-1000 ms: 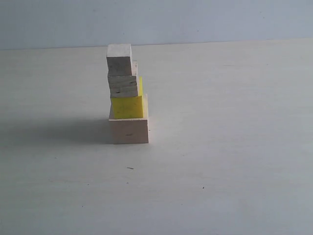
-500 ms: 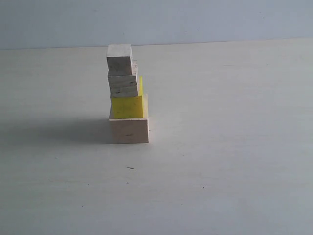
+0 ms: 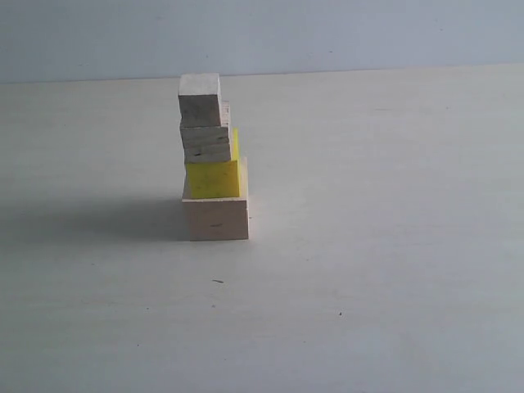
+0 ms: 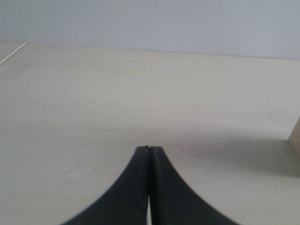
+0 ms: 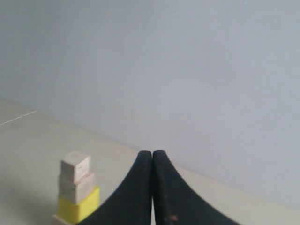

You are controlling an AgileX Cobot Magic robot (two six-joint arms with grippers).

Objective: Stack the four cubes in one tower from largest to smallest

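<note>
Standing on a pale table (image 3: 368, 262) in the exterior view, a tower (image 3: 211, 160) of four cubes rises a little toward 9 o'clock from the middle of the scene. At the base sits the large pale cube (image 3: 215, 219). On it rests the yellow cube (image 3: 213, 178), then the lower small pale cube (image 3: 205, 142), and the top small pale cube (image 3: 201, 99) crowns the column. Each upper cube sits toward the 9 o'clock side of the one beneath, so the 3 o'clock side steps inward. A soft shadow (image 3: 98, 217) stretches from the base toward 9 o'clock. A plain grey-blue wall (image 3: 327, 33) runs behind the table at 12 o'clock.

The left wrist view shows the left gripper (image 4: 149, 151), its two black fingers pressed together with nothing between them, held over bare table. A pale wooden corner, too small to say which cube, shows at the frame's edge, well apart from the fingertips.

The right wrist view shows the right gripper (image 5: 152, 153), its black fingers also pressed together and holding nothing. The tower stands well apart from it, with both small pale cubes and the yellow cube visible and only a sliver of the base.
</note>
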